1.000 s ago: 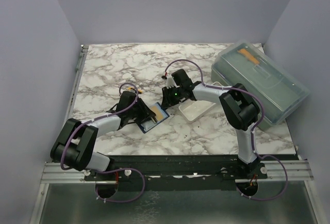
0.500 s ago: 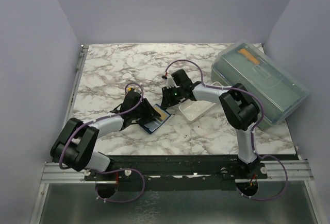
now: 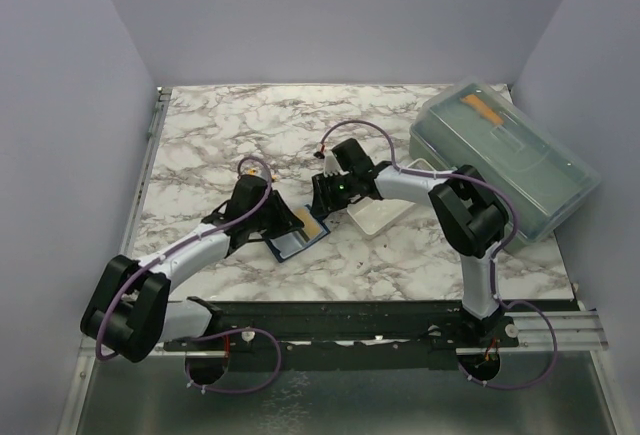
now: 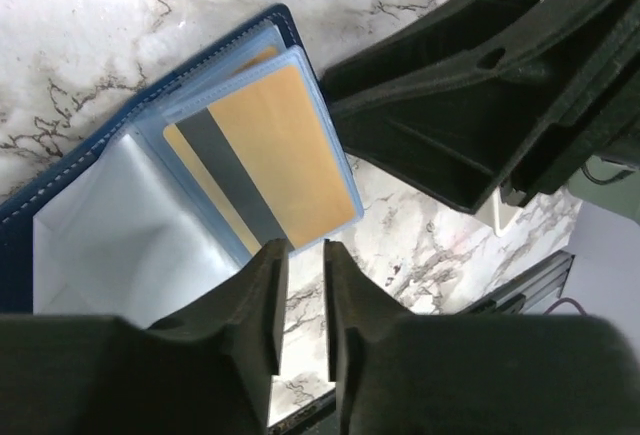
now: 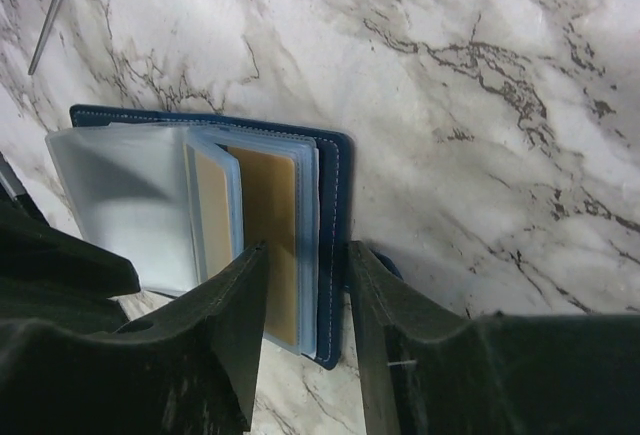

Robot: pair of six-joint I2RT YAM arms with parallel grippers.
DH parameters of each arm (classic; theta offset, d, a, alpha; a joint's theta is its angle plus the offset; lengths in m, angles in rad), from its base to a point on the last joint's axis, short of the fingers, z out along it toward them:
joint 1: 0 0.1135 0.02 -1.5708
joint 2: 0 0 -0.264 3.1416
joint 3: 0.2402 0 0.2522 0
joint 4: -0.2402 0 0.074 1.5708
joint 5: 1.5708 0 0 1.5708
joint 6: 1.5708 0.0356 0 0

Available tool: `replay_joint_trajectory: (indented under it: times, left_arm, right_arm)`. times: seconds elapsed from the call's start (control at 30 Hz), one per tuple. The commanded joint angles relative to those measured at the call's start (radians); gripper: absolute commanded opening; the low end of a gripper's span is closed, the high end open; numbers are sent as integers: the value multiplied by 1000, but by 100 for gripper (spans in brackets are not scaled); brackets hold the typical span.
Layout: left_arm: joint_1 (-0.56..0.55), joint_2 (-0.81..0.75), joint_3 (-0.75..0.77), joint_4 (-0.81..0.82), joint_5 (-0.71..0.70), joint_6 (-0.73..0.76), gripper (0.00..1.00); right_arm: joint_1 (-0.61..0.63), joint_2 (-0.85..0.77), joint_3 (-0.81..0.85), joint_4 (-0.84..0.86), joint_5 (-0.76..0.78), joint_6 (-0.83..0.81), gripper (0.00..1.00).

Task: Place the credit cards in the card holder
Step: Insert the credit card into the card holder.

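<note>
Credit card of golden-tan plastic [image 4: 270, 150], crossed by a dark stripe, lies flat inside a clear floppy plastic sleeve [image 4: 110, 235] of the open navy blue folding card holder [image 5: 335, 215] on the marble table [image 5: 480, 75]. It looks light, thin, stiff and slick, so it is probably best pinched by a free short edge, as the limp sleeve may buckle. The left gripper [image 4: 300, 255] has its fingers nearly together at the sleeve's edge; whether they nip it I cannot tell. The right gripper [image 5: 305, 275] has its fingers apart, straddling the holder's pages.
</note>
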Motion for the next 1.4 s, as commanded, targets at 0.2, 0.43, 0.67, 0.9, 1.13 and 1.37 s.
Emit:
replay_joint_trajectory:
  times: [0.2,0.43,0.67,0.9,1.13,1.37]
  left_arm:
    - [8,128,15,47,-1,21,9]
    - [10,25,-25,54,-11,-7,16]
    - [16,-27,-28,21,-30,-26,35]
    - [32,44,22,-19,-14,7,47]
    - [31,58,-18,-2,-14,-8,27]
    - [32,97,-44,47,-18,4,19]
  right_arm:
    - [7,-27,-37,-98,-16,6,43]
    - [22,-81,-62,-118,9,-3,45]
    - [51,-98,-48,-138,36,-2,46]
    - [56,-137,-56,-128,87,36,44]
    - [55,-146,-40,-182,271,79,32]
    - [56,-178,-66,-113,108,117,35]
